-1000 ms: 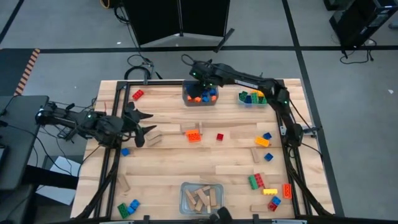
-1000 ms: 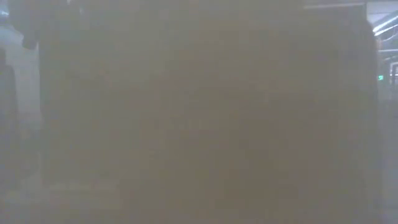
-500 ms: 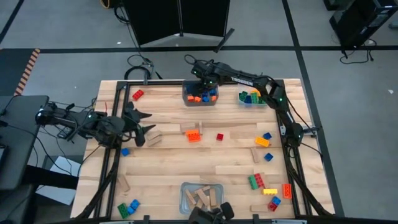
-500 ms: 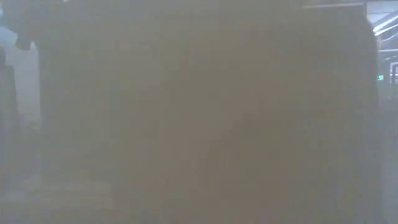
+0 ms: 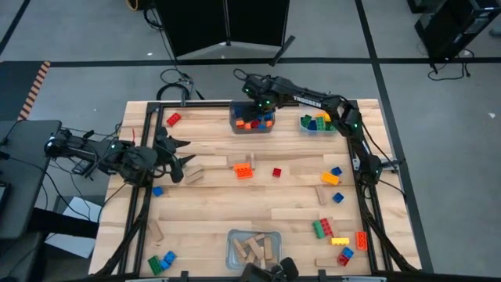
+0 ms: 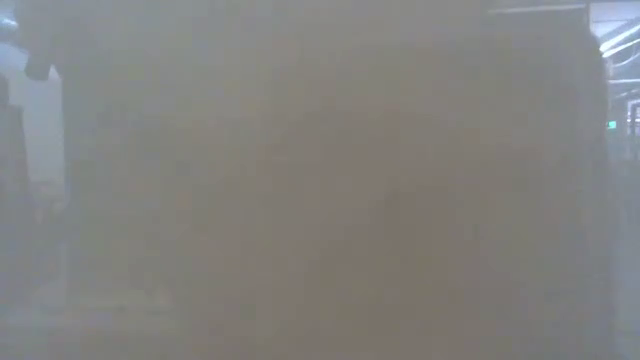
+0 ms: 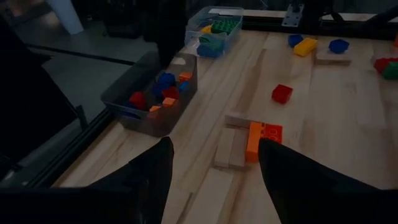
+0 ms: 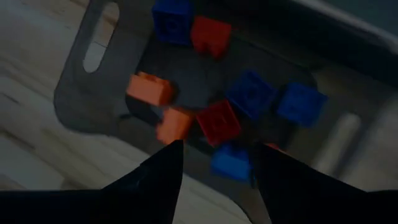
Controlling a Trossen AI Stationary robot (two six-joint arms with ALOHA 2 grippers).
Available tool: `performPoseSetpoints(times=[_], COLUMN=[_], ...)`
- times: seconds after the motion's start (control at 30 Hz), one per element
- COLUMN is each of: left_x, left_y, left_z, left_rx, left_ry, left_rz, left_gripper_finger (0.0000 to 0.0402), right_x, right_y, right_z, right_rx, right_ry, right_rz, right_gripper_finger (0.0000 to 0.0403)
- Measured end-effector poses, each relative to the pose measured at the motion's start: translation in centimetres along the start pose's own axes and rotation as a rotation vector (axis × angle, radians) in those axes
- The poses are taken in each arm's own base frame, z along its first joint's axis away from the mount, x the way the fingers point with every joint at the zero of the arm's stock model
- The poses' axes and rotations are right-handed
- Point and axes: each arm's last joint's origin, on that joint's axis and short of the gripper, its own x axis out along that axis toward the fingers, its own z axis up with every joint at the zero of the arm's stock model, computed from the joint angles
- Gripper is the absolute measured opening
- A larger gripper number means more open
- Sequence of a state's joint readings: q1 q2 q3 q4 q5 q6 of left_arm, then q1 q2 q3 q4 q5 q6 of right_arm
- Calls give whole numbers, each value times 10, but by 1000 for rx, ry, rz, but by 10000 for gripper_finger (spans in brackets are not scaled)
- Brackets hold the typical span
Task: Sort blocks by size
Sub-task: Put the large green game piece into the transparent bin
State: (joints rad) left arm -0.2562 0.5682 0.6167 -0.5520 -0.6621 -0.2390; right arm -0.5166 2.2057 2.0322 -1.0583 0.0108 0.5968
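2 grippers are in play, and only the right one is changing. Over the last second the right gripper point(image 5: 261, 108) has stayed above the clear plastic bin of small studded bricks point(image 5: 251, 126) at the counter's far edge while its fingers point(image 8: 163, 174) spread wider; in the wrist view they stand apart with nothing between them. My reading is that a small brick has just been let go into this bin, so 1 more piece is sorted and the arm is free to fetch another.

Inside the bin lie small red, blue and orange bricks, jumbled at mixed angles with no shared heading; the small red square brick point(image 8: 219, 121) below the fingers is roughly cubic, so it has no clear long axis, studs facing up.

Left gripper point(image 5: 178, 154) hovers near the counter's left side, fingers spread and empty, aimed across the wooden counter point(image 5: 211, 211) toward the orange studded plastic brick point(image 7: 263, 138). That brick's long axis runs along the counter's width, and it touches 2 plain tan wooden blocks point(image 7: 229, 148) lying side by side.

Many loose bricks are scattered unsorted.
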Motion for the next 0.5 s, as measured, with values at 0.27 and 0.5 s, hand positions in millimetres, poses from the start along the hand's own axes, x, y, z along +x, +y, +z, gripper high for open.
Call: performPoseSetpoints(times=[0.27, 0.5], left_x=[0, 1], left_y=[0, 1], left_z=[1, 2], left_rx=[-9, -13], left_ry=[-16, -28], left_rz=[16, 53], left_gripper_finger=[241, 241], right_x=[-78, -144], right_y=[14, 37], right_z=[-35, -95], right_rx=[-108, -170], right_ry=[-69, -182], right_rz=[-91, -67], right_gripper_finger=[196, 192])
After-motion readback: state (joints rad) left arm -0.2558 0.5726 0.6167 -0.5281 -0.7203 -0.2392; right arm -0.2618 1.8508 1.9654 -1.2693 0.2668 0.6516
